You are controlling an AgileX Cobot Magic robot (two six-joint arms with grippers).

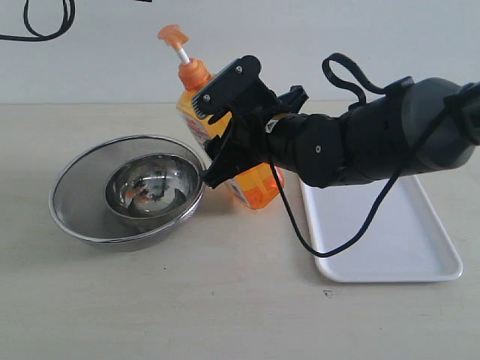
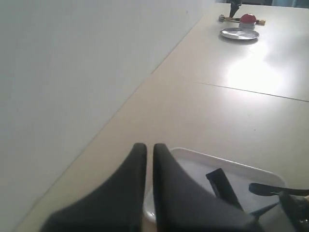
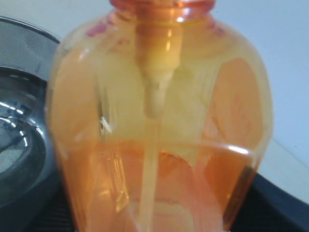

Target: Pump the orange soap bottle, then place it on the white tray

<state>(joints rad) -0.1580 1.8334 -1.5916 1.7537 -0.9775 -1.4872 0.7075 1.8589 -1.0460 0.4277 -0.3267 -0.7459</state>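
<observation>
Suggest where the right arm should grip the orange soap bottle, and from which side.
Likely the wide mid-body of the orange soap bottle, jaws across it, approaching from the white tray side. The pump head sits on a thin stem, and the mesh strainer crowds the other side.
</observation>
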